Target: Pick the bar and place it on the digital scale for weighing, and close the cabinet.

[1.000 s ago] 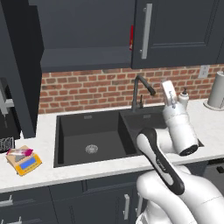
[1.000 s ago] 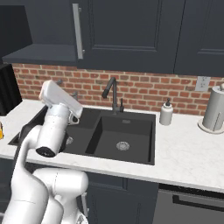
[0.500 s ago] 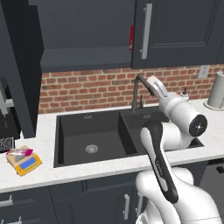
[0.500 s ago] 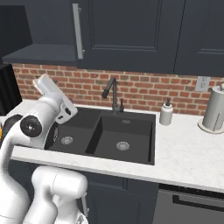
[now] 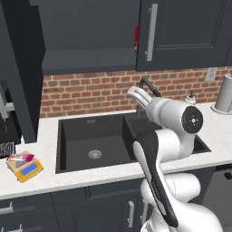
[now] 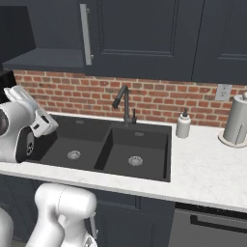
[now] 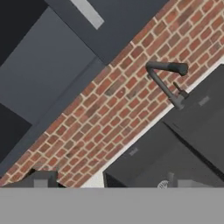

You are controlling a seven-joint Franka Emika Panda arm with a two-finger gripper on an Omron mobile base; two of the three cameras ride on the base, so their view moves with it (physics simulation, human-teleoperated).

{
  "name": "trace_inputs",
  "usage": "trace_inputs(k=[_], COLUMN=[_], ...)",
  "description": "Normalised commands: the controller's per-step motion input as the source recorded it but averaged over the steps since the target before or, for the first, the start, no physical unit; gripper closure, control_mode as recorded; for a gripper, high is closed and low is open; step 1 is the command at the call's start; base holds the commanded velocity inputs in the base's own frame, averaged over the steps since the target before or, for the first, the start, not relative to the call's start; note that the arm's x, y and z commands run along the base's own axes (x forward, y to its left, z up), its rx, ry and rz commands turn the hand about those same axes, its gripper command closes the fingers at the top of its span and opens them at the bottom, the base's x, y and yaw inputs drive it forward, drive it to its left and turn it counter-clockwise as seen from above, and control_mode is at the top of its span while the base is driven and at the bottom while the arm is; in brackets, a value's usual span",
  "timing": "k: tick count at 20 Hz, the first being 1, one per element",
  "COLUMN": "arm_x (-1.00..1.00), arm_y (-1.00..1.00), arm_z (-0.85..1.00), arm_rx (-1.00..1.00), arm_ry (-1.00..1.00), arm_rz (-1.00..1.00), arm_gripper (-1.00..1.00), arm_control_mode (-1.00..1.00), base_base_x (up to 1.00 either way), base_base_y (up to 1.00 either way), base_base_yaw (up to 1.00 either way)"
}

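Note:
The pink and white bar lies on the orange-yellow digital scale at the counter's left end. My gripper hangs empty above the sink, far to the right of the scale, pointing toward the brick wall. In the hand view its fingertips stand wide apart, so the gripper is open. The charcoal cabinet above has its left door swung open, showing a dark interior. Its right door, with a long silver handle, is shut.
A black double sink with a dark faucet fills the middle of the counter. A soap dispenser and a paper towel roll stand to the right. A red box peeks from the cabinet.
The arm has swung its hand further left over the sink, and the elbow joint has risen. The bar and scale have not moved.

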Motion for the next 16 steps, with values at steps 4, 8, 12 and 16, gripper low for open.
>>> trace_inputs(k=[4,8,12,16], arm_x=[0.0,0.0,0.0,-0.04], arm_y=[0.62,0.56,0.56,0.61], arm_z=[-0.64,-0.63,-0.58,-0.51], arm_rx=[0.08,0.07,0.11,0.19], arm_ry=[-0.1,-0.11,-0.14,-0.23], arm_rz=[0.12,0.16,0.17,0.17], arm_gripper=[-1.0,-1.0,-1.0,-1.0], arm_control_mode=[-1.0,-1.0,-1.0,-1.0], base_base_x=[0.0,0.0,0.0,0.0], base_base_y=[0.0,0.0,0.0,0.0], base_base_yaw=[0.0,0.0,0.0,0.0])
